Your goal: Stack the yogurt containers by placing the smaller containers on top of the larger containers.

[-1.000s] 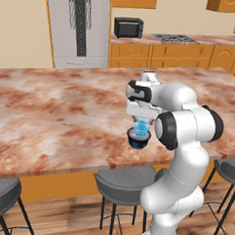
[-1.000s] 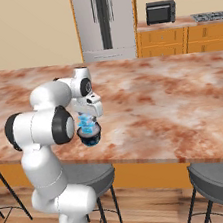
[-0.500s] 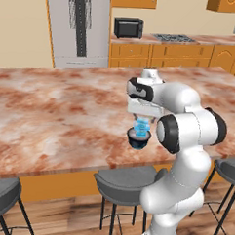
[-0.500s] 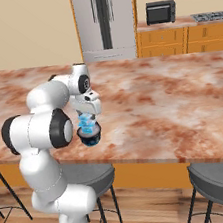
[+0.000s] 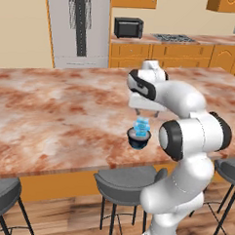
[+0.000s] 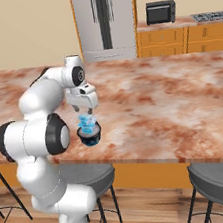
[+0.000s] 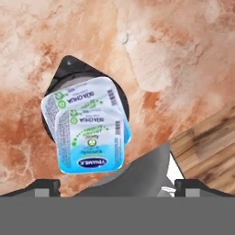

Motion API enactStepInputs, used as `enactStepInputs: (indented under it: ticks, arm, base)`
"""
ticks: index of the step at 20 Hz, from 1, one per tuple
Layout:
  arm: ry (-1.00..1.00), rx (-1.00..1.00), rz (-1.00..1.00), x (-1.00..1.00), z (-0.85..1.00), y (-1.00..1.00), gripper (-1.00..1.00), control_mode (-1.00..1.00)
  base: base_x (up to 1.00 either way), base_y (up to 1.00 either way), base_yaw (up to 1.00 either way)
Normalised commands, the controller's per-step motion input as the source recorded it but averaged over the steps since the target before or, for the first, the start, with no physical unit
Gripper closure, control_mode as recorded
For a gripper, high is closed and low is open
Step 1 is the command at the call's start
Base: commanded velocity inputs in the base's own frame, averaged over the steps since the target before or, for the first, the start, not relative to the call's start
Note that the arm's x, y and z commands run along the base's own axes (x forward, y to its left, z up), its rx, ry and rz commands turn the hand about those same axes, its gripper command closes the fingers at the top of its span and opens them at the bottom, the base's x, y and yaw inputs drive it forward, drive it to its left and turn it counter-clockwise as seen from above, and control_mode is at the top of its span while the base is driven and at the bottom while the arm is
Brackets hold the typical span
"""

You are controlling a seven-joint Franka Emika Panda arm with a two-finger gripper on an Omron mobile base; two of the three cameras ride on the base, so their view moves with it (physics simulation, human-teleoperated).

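- Hand view, looking down for you: two small light-blue cups [image 7: 92,140] with white printed lids sit stacked, slightly askew, on the dark round cup [image 7: 69,69].
- Your claw [image 5: 145,112] hangs directly above the stack, jaws spread wide, holding nothing.
- The stack stands on the marbled counter [image 5: 51,116], near its front edge.
- Stools [image 5: 125,183] stand below that edge.
- Far back you have a fridge [image 5: 78,27] and a microwave [image 5: 128,27].

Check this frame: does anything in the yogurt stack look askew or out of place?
Slightly. In the hand view the two smaller containers sit on the larger container, but the top one is shifted off the one beneath and rotated a little, so their edges do not line up. The open gripper hangs above, clear of the stack. No spill or damage shows.
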Motion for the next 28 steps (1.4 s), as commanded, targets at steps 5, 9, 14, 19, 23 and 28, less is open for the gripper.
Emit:
enactStepInputs:
  ticks: [5, 9, 14, 19, 23, 28]
  arm:
    - [-0.01, -0.03, 0.0, -0.52, 0.41, 0.0, -1.0, -1.0]
    - [-0.08, 0.0, 0.0, -0.71, 0.42, 0.0, -1.0, -1.0]
    - [-0.13, 0.0, 0.0, -0.84, 0.32, 0.0, -1.0, -1.0]
    - [-0.15, 0.0, 0.0, -0.97, 0.18, 0.0, -1.0, -1.0]
    - [-0.15, 0.0, 0.0, -0.97, 0.14, 0.0, -1.0, -1.0]
    - [-0.22, 0.0, 0.0, -0.79, 0.16, -0.01, -1.0, -1.0]
  base:
    - [0.0, 0.0, 0.0]
    - [0.0, 0.0, 0.0]
    - [0.0, 0.0, 0.0]
    - [0.0, 0.0, 0.0]
    - [0.0, 0.0, 0.0]
    - [0.0, 0.0, 0.0]
